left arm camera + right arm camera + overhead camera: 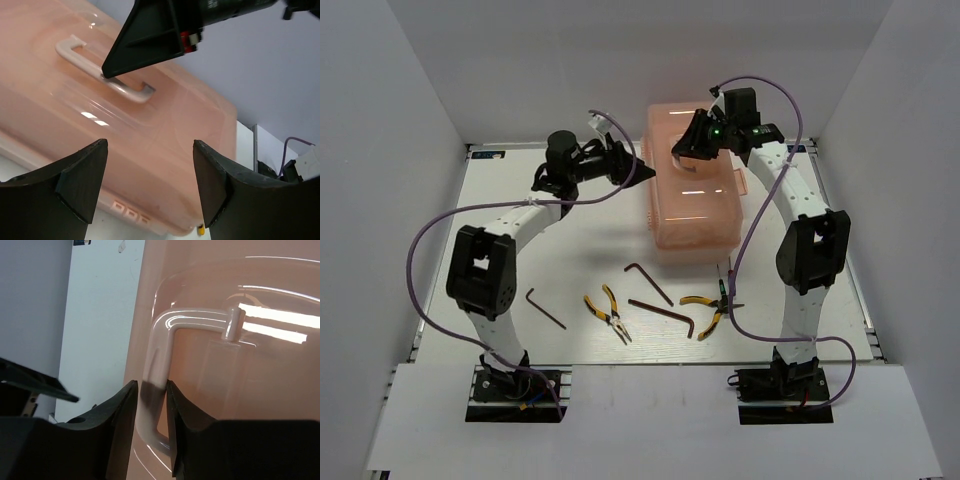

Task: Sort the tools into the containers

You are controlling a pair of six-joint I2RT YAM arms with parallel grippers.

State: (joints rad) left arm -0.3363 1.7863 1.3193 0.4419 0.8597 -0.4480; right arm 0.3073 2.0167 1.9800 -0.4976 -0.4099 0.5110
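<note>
A: Jaws of the right gripper [150, 405] stand narrowly apart around the white lid handle [160, 360] of the salmon-pink toolbox [692, 180]; the right wrist view shows both fingers pressed against one leg of the handle, so it is clamped. The overhead view places this gripper on top of the closed lid, at the far middle of the white counter [580, 230].

B: And the left gripper [150, 185]?

A: Its jaws are spread wide with nothing between them. The left wrist view looks along them at the toolbox's long side, just beside it; whether the fingertips touch the wall cannot be told. The same view catches the right gripper's dark finger on the handle from the opposite side, a contact the overhead view only hints at.

B: What does the overhead view add?

A: The tools, all lying on the counter in front of the toolbox and outside it: one hex key [546, 307] near the left arm, a second hex key [648, 282] just before the box, a third hex key [665, 315] nearer the bases, yellow-handled pliers [608, 313] between them, and a second pair of pliers [708, 312] toward the right arm.

B: Contents of the toolbox?

A: Lid shut; through the translucent plastic, nothing inside can be made out.
</note>
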